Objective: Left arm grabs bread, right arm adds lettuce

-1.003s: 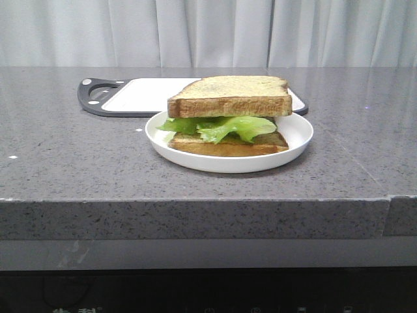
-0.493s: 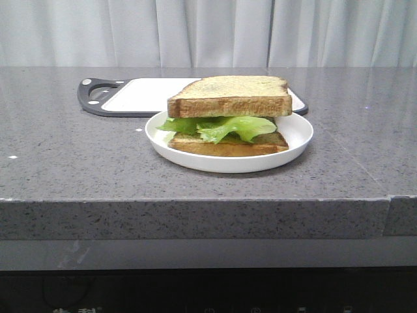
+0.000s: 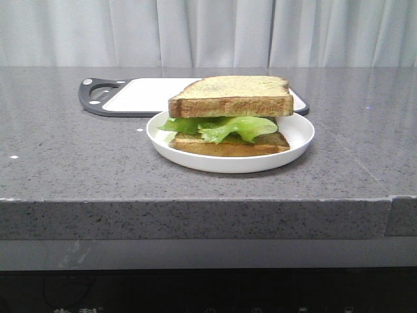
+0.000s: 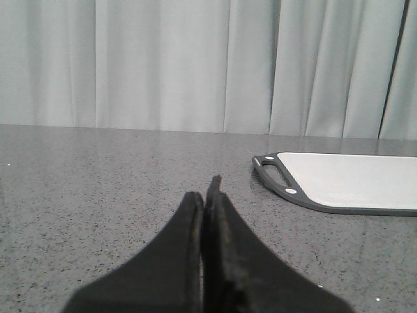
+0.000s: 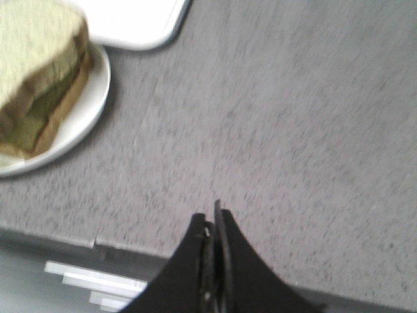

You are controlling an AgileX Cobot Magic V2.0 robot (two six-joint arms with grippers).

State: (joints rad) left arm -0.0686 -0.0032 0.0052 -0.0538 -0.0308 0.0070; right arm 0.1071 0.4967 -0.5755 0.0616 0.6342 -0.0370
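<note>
Left claw (image 4: 207, 195) pressed together, empty, over speckled grey surface (image 4: 98, 189). Right claw (image 5: 215, 222) pressed together, empty. White round plate (image 3: 296, 134), frame centre, holds sandwich: bread (image 3: 231, 96) on top, ruffled lettuce (image 3: 225, 126) beneath, thinner slice (image 3: 228, 146) at bottom. Cutting board (image 3: 140, 94) behind, upper left. Scene unchanged from earlier frame.

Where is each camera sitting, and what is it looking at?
Front view: sits low before the counter, facing forward at the bread over lettuce on the plate; no arm shows.
Left wrist view: rides the left arm, looking across the counter past the shut left gripper to the cutting board.
Right wrist view: rides the right arm, looking down past the shut right gripper.
All three share the cutting board.
</note>
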